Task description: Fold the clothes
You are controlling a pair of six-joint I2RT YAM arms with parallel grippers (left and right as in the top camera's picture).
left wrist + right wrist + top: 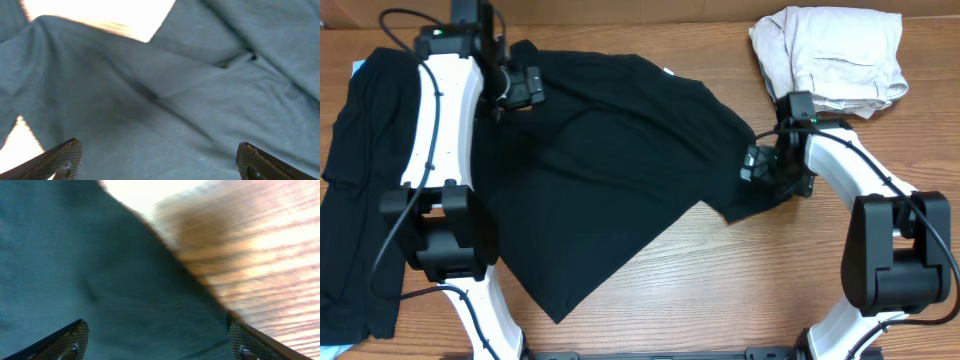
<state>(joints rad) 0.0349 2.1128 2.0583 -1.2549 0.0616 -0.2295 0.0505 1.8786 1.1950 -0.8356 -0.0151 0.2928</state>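
Observation:
A large black T-shirt (pixel 610 160) lies spread and rumpled across the middle of the wooden table, one corner pointing to the front. My left gripper (pixel 523 88) is open over its far left part; the left wrist view shows wide-apart fingers (pixel 159 159) above wrinkled dark fabric (pixel 190 100). My right gripper (pixel 758 165) is open over the shirt's right edge, by a sleeve; the right wrist view shows spread fingers (pixel 157 340) over fabric (pixel 90 270) whose edge meets bare wood. Another black garment (pixel 360 190) lies along the left side.
A crumpled white item (pixel 830 55) sits at the back right. The wooden table top (pixel 750 290) shows at the front and right. Both arm bases stand at the front, left and right.

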